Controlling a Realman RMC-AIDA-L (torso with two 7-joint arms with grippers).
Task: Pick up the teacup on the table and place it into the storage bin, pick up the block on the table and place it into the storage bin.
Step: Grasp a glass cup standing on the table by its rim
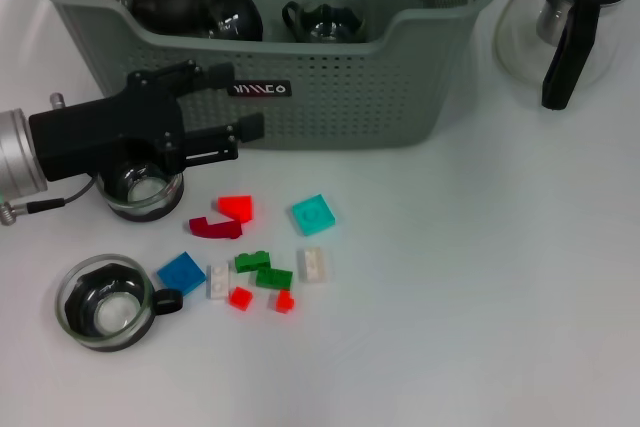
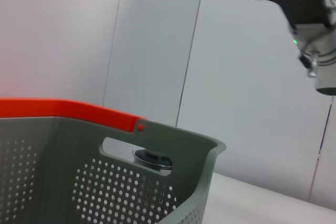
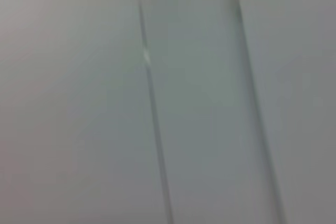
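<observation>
Two glass teacups sit on the desk: one teacup (image 1: 145, 185) directly under the left claw (image 1: 232, 107), the other teacup (image 1: 104, 303) nearer the robot and well clear of it. Left claw reaches sideways, fingers spread with nothing between them, tips just before the storage bin (image 1: 400, 97) front wall near its black label (image 1: 261, 89); likely hovering to line up on the cup below, judged only. Bin already holds dark teaware, so drops go over the dipped rim. Loose blocks lie on the robot's side of the claw's tips toward desk centre, red block (image 1: 236, 208) closest, teal block (image 1: 313, 214) next. Glass pot (image 1: 565, 22) far off, beside the bin. Right claw not in view; its state cannot be told.
</observation>
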